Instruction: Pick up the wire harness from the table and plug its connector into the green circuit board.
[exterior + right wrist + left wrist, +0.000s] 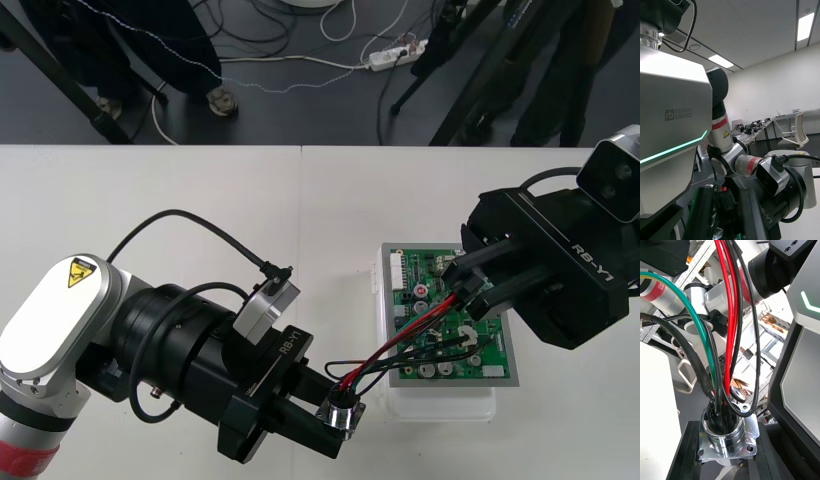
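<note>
Plain pale table, with a flat green circuit board on its white base at the right. The left gripper is clamped on the shiny round flanged socket by the base's near-left corner. The right gripper is closing on the small black plug over the board, with thin wires strung between them. Can't tell if it's plugged in.

One looks steeply down on the table; left wrist camera sits close on the harness, and right wrist camera looks out across the room.
</note>
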Controlling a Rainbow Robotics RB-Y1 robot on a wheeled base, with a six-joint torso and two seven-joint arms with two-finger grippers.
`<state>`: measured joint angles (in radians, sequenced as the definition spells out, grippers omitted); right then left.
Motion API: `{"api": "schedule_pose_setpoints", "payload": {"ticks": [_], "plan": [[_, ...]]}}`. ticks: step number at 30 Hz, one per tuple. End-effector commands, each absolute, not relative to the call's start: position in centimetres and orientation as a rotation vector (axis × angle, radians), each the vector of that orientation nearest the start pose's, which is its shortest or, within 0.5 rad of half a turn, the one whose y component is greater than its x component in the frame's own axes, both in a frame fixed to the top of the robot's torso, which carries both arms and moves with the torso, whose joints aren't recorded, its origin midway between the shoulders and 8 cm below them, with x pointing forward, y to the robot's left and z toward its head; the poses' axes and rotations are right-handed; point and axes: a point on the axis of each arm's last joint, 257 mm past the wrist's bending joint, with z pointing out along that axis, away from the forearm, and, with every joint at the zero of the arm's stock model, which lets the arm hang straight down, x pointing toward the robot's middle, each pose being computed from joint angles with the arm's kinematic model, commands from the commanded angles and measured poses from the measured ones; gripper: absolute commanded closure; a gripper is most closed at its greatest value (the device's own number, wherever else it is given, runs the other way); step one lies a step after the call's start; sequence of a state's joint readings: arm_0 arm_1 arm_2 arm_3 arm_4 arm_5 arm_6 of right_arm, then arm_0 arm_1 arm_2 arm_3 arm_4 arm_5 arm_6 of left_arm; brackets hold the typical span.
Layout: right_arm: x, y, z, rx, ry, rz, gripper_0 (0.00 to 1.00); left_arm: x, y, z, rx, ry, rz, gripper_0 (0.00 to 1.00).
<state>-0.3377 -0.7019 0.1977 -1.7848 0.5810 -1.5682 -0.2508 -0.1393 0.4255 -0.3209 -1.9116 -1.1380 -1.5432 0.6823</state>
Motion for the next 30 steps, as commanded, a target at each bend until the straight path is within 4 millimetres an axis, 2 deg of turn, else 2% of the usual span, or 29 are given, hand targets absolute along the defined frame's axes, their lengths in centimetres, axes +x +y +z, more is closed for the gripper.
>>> {"api": "schedule_pose_setpoints", "payload": {"ticks": [1,14,15,16,17,18,24,30], "plan": [[22.0,-7.3,1.1,-1.442,0.716,1.637,1.0,16.6,-1.7,-11.4,1.425,1.311,-1.853,1.0],[21.9,-7.3,1.0,-1.438,0.723,1.641,1.0,16.6,-1.6,-11.1,1.422,1.294,-1.856,0.98],[22.0,-7.4,1.0,-1.437,0.725,1.642,1.0,16.5,-1.6,-11.1,1.423,1.292,-1.857,0.82],[22.0,-7.4,1.0,-1.436,0.723,1.642,1.0,16.7,-1.6,-11.0,1.422,1.29,-1.852,0.36],[21.9,-7.4,1.0,-1.438,0.725,1.643,1.0,16.7,-1.6,-11.0,1.423,1.287,-1.849,0.2],[21.9,-7.4,1.0,-1.438,0.725,1.643,1.0,16.7,-1.6,-10.9,1.425,1.282,-1.846,0.0],[22.0,-7.3,1.0,-1.437,0.724,1.643,1.0,17.5,-1.1,-10.3,1.429,1.249,-1.79,0.0],[22.2,-7.4,0.9,-1.428,0.732,1.643,1.0,18.5,-0.2,-8.6,1.441,1.2,-1.682,0.0]]}}
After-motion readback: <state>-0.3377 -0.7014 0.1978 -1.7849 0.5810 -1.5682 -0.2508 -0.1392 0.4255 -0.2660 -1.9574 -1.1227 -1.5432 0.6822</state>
